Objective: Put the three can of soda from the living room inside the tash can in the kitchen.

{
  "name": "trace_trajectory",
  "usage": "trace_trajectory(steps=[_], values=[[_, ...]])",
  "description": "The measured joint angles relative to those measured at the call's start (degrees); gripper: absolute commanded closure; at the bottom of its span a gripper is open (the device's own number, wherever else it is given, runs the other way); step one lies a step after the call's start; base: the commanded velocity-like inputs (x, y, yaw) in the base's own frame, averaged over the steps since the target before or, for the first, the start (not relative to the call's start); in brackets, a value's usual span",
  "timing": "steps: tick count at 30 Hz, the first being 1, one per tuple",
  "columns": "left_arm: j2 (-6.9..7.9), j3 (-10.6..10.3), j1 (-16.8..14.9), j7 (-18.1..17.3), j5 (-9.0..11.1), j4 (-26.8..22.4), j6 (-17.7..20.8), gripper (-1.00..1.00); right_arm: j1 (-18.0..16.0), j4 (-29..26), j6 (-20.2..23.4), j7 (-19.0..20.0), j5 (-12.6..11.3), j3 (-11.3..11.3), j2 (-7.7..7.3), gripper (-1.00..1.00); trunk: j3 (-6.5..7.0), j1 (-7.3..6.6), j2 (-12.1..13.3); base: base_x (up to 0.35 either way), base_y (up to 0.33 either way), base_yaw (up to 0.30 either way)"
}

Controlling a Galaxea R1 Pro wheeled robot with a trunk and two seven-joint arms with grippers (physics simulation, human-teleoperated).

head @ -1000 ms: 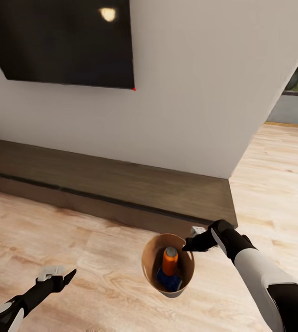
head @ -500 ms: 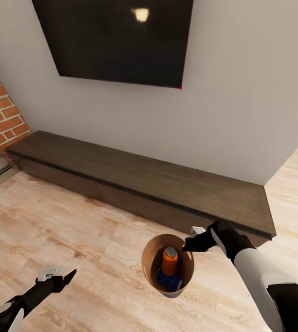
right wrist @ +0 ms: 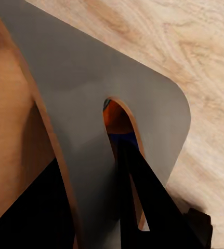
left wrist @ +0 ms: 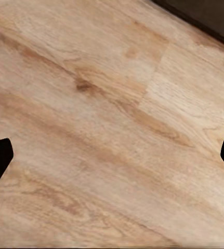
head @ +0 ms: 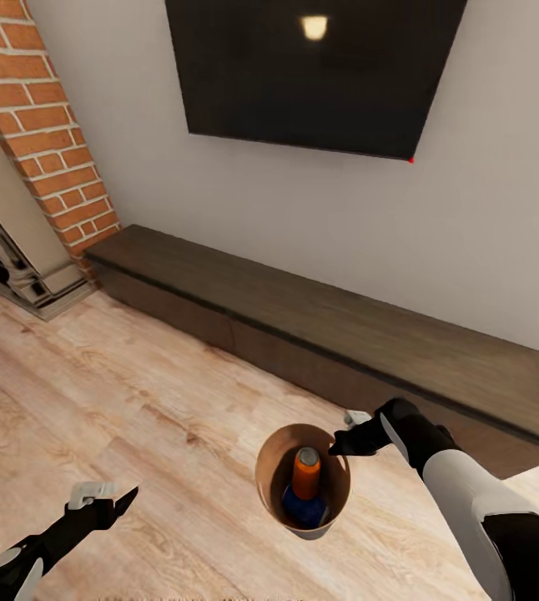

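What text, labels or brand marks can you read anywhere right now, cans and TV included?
None readable.
Orange can in the trash can: no lettering resolves.
Blue can: mostly hidden, no label visible.
TV: blank dark screen, a light's reflection and a red dot at its corner.

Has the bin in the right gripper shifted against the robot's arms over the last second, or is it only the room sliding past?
No. The tash can sits at the same spot beside the right gripper; only the TV and wooden bench slid right, so the camera turned.
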Motion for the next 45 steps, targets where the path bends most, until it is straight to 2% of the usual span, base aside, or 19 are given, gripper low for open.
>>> trace_trajectory(steps=[22,45], values=[[0.00,0.00,-0.03,0.03,-0.04,0.05,-0.04,-1.00,0.08,0.13,-0.04,-0.09,0.12,0.01,0.40,1.00,-0.02,0.00,0.00,-0.016,0.284,0.243],[0.00,-0.08,-0.07,1.64,-0.05,0.96,-0.07,-1.00,0.70,0.17,-0.68,0.26,0.05,0.02,1.41,1.00,-0.05,0.00,0.00,0.028,0.284,0.013]])
